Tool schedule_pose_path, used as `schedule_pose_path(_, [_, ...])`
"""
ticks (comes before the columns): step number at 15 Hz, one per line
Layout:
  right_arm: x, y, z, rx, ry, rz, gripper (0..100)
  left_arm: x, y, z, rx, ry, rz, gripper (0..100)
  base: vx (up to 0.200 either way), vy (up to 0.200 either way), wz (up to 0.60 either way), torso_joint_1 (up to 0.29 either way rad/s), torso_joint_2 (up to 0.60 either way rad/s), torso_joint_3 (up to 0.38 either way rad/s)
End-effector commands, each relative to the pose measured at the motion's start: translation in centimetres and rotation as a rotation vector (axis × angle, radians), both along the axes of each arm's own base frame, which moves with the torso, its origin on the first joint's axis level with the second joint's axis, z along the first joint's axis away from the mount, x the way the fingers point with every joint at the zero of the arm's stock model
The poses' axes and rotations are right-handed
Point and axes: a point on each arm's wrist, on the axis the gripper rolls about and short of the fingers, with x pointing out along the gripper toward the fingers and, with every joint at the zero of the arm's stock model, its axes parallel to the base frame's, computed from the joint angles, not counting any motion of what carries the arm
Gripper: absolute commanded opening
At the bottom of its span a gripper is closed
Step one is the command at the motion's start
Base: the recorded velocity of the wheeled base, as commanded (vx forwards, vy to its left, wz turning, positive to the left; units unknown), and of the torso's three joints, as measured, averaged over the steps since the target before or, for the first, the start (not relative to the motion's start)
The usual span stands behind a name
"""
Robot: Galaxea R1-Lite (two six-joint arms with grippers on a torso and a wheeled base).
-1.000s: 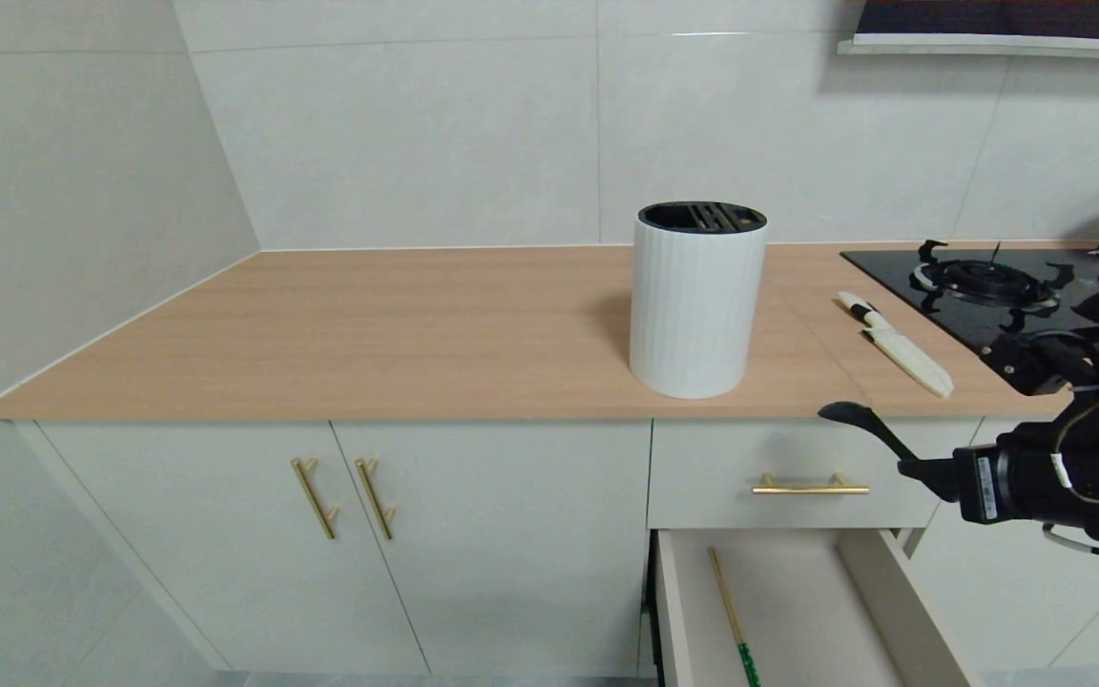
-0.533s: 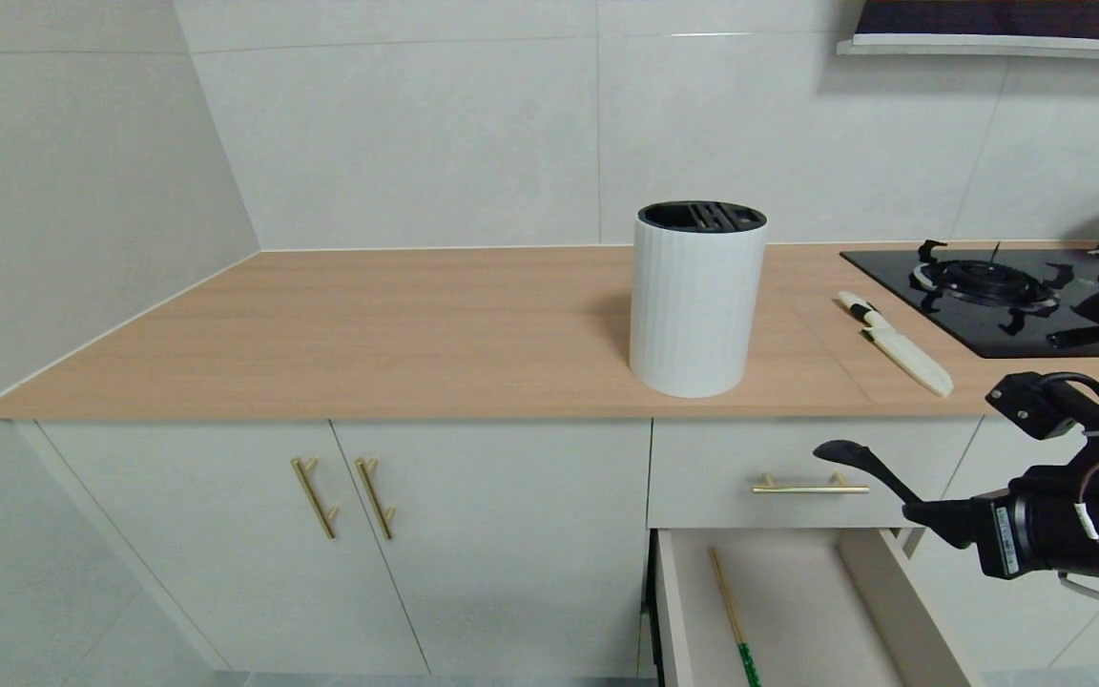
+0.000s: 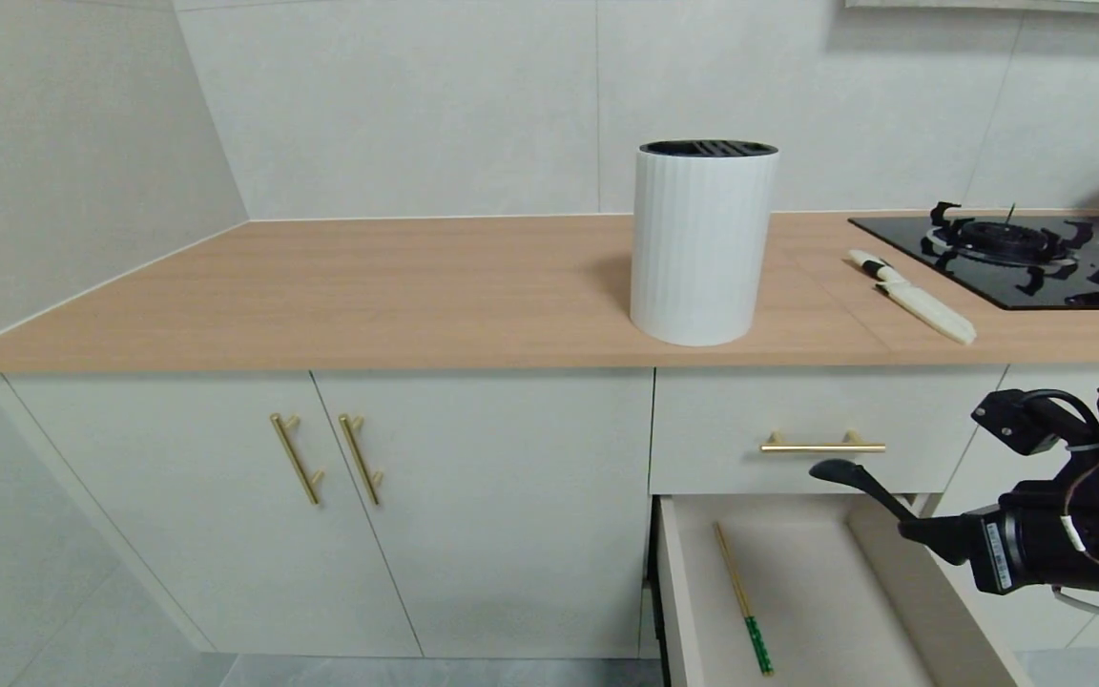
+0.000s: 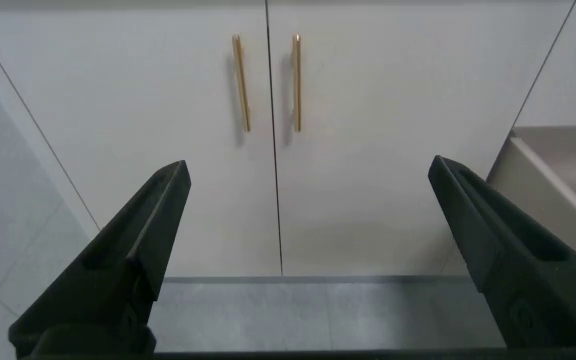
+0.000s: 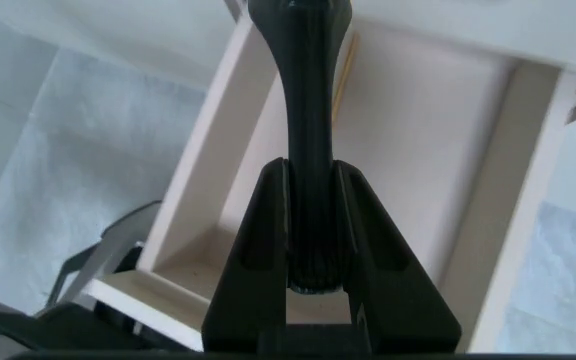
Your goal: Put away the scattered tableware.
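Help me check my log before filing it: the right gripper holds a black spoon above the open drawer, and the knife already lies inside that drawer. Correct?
No. The knife lies on the counter, beside the white holder, not inside the drawer; the head view shows it. The rest stands: the right gripper holds the black spoon above the open drawer.

White, vertically ribbed holder (image 3: pixel 702 248) with a black top. Light wood-grain tabletop (image 3: pixel 368 296). Cream knife (image 3: pixel 914 298). Black spoon (image 3: pixel 840 469). Tan chopsticks (image 3: pixel 742 599) with green tips. Gold drawer handle (image 3: pixel 821 446).
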Motion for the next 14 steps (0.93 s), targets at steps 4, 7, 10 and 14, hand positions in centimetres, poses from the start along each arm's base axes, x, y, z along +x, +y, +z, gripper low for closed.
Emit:
schedule_pose_path(4, [0.5, 0.1, -0.8, -0.006, 0.035, -0.003, 0, 0.0, 0.0, 0.0, 0.000, 0.003, 0.001, 100, 0.000, 0.000, 0.00, -0.145, 0.46, 0.310])
schedule_pose_path(7, [0.8, 0.1, -1.3, -0.011, 0.056, -0.002, 0, 0.0, 0.0, 0.0, 0.000, 0.001, 0.000, 100, 0.000, 0.000, 0.00, -0.111, 0.45, 0.333])
schedule_pose_path(10, [0.9, 0.1, -1.4, -0.012, 0.062, -0.002, 0, 0.0, 0.0, 0.0, 0.000, 0.003, 0.000, 100, 0.000, 0.000, 0.00, -0.059, 0.29, 0.225])
schedule_pose_path(14, [1.2, 0.2, -1.8, -0.014, 0.080, -0.003, 0, 0.0, 0.0, 0.0, 0.000, 0.001, -0.002, 100, 0.000, 0.000, 0.00, -0.007, 0.02, 0.010])
